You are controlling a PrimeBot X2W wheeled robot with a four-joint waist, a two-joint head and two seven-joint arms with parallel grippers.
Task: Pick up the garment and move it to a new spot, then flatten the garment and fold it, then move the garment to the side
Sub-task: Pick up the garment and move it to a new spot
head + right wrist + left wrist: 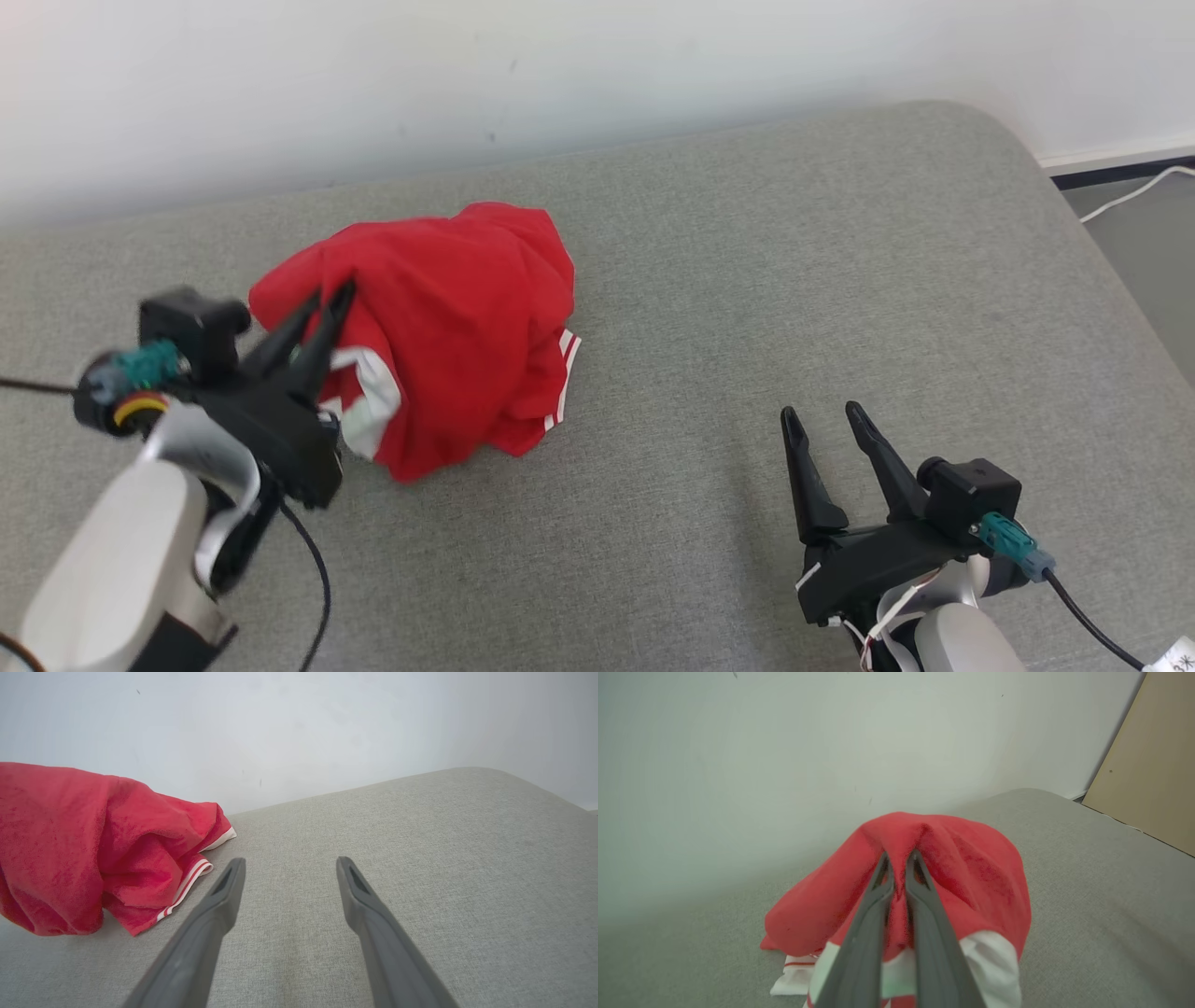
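Left wrist view puts the left hand (pixel 900 858) with its two fingers pinched almost together on a raised ridge of the red garment (pixel 971 872), with cloth bunched between them near the top of the heap. The garment sits crumpled on the grey padded surface (pixel 747 280), toward its left side and near the wall (pixel 597 65), with white trim and striped hems showing at its lower edges. It looks like light, soft, slightly fuzzy cloth that should sag from wherever it is held, so a single pinch will likely lift it as a hanging bundle. For flattening, the striped hems or a corner seem the better holds. The right hand (pixel 822 413) has its fingers spread wide and holds nothing, well apart from the garment on its left. How many layers the left hand has caught is hidden, as are the garment's underside and what kind of garment it is. The heap is partly lifted.
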